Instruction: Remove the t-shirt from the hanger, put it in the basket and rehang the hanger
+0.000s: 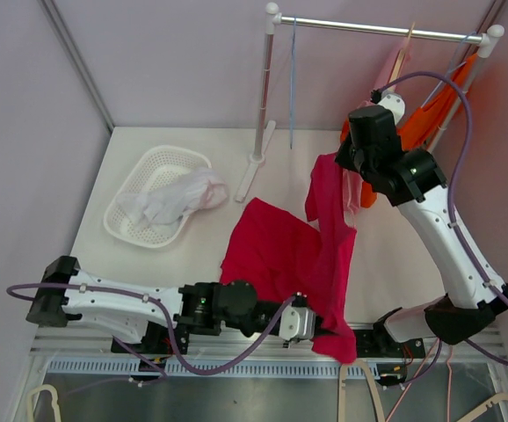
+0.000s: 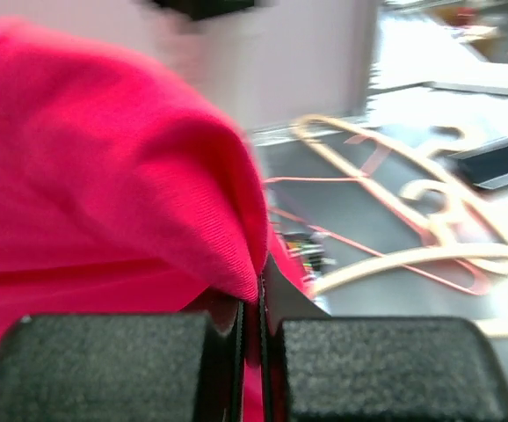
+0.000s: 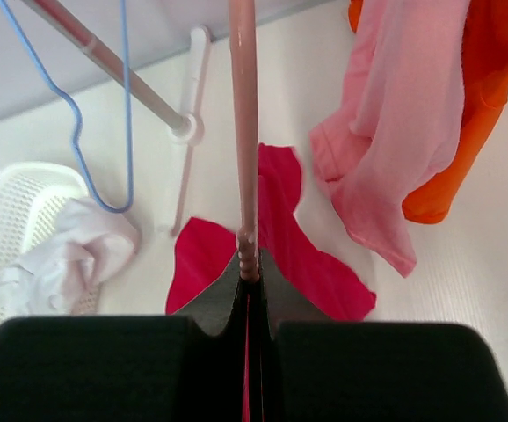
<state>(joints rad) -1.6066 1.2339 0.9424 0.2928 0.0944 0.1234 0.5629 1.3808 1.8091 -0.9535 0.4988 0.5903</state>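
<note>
"Where's the red t-shirt [image 1: 280, 255]?"
"Pinched in the left gripper [image 2: 260, 303], its fingers closed tight on a fold. The cloth bulges above and left of them."
"And the right gripper [image 3: 249, 264]?"
"Clamped narrow on the pink hanger [image 3: 243, 132], which runs straight out from its fingertips, the shirt just beyond."
</note>
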